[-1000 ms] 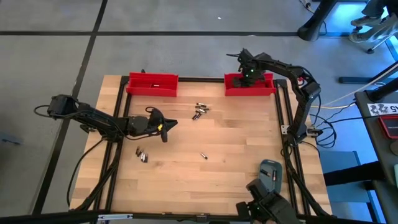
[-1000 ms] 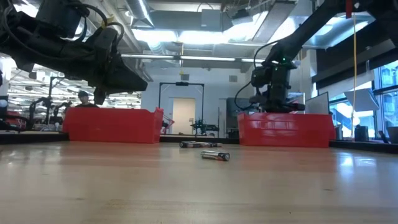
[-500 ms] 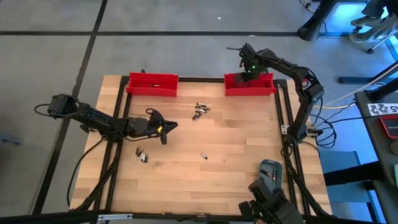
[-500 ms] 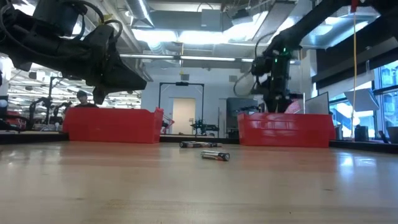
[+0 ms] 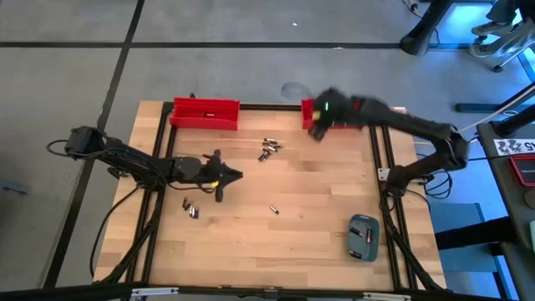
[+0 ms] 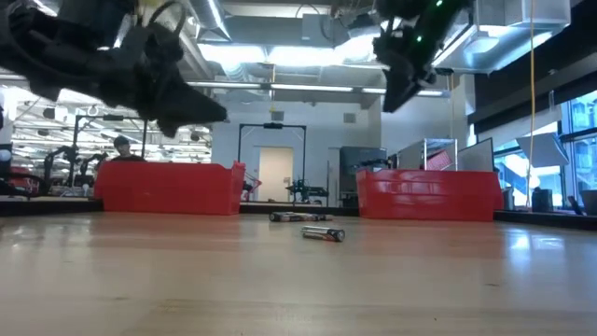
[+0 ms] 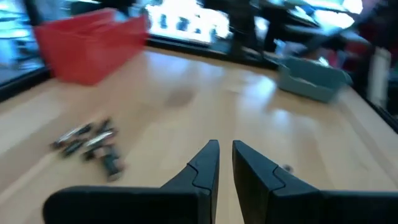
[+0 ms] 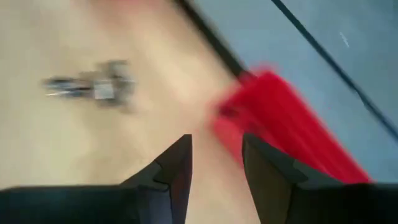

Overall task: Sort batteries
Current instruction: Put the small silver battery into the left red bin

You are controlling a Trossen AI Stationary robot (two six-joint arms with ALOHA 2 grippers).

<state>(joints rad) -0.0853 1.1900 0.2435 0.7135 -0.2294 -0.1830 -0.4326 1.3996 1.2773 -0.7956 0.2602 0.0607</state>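
Note:
Batteries lie loose on the wooden table: a cluster [image 5: 268,148] toward the far middle, a few [image 5: 191,208] at the left, and a single one [image 5: 273,209] near the middle. My left gripper [image 5: 227,176] hovers left of centre, above the table, its fingers [image 7: 211,155] nearly together with nothing between them. My right gripper [image 5: 316,127] hangs high in the air beside the right red bin [image 5: 336,114], open and empty [image 8: 216,152], with the cluster [image 8: 93,87] ahead of it.
A second red bin [image 5: 205,113] stands at the far left edge. A grey-blue case [image 5: 364,237] lies at the near right. A black frame borders the table. Bare wood spreads across the middle and near side.
My right gripper has risen from over the right red bin and swung toward the table's left and near side, toward the battery cluster, turning as it went. My left gripper has rolled a little in place. The batteries have not moved.

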